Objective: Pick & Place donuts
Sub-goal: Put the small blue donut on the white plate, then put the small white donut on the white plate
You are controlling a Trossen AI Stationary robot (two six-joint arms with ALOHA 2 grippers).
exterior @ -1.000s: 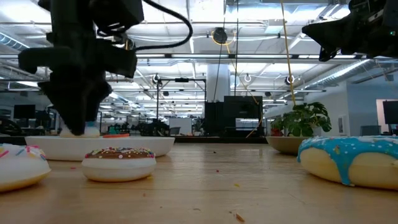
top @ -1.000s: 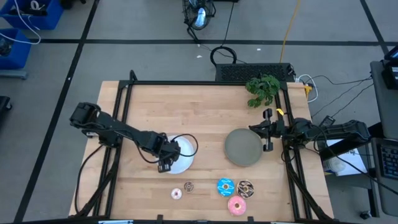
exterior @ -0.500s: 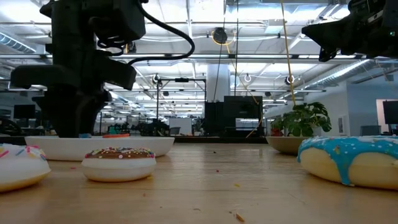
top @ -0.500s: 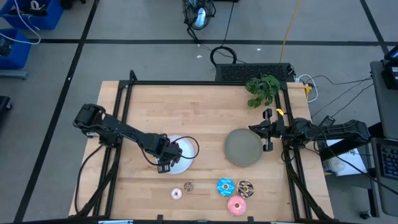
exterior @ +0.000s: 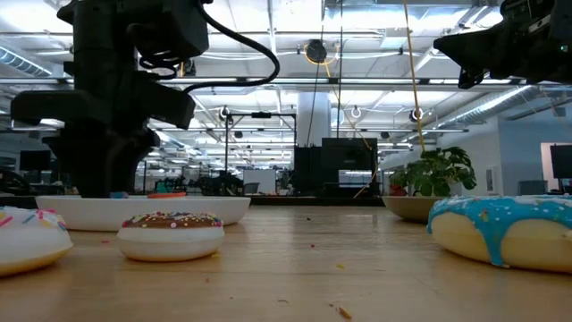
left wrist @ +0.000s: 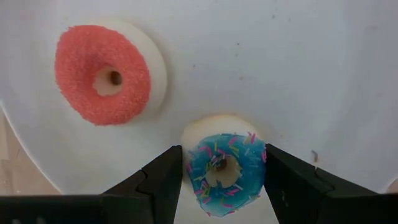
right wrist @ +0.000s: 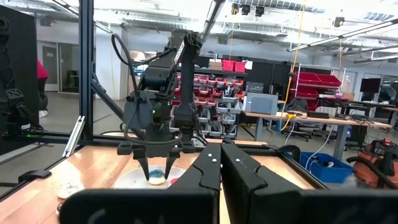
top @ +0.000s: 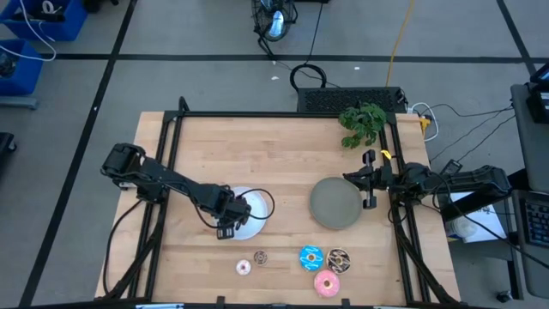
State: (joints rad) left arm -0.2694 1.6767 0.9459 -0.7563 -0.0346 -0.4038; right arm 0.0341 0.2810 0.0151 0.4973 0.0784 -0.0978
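Observation:
My left gripper [top: 228, 227] points down over the white plate [top: 254, 225], shut on a tiny blue-iced donut [left wrist: 225, 173]. Beside it, a tiny red donut [left wrist: 102, 74] lies flat on the plate. By the table's near edge lie a tiny pink-white donut [top: 243, 268], a tiny brown one [top: 261, 257], and three larger ones: blue [top: 310, 257], brown sprinkled [top: 339, 258] and pink [top: 326, 282]. My right gripper [top: 371, 180] waits shut at the table's right edge, beside the grey plate [top: 334, 203]. My left gripper pinches the tiny blue donut by two opposite sides of its outer rim [left wrist: 191, 171], one finger [left wrist: 165, 180] on each side. The fingers come from above, pointing down. The donut sits level, icing up, low over the white plate; whether it rests on the plate I cannot tell.
A green plant [top: 363, 123] stands at the far right corner. A black frame runs along the table's edges. Bare wood lies between the two plates and across the far half of the table.
My left gripper has sunk a little toward the white plate with the blue donut still between its fingers, then kept still. In the low view its fingertips and the donut have dropped behind the plate's rim.

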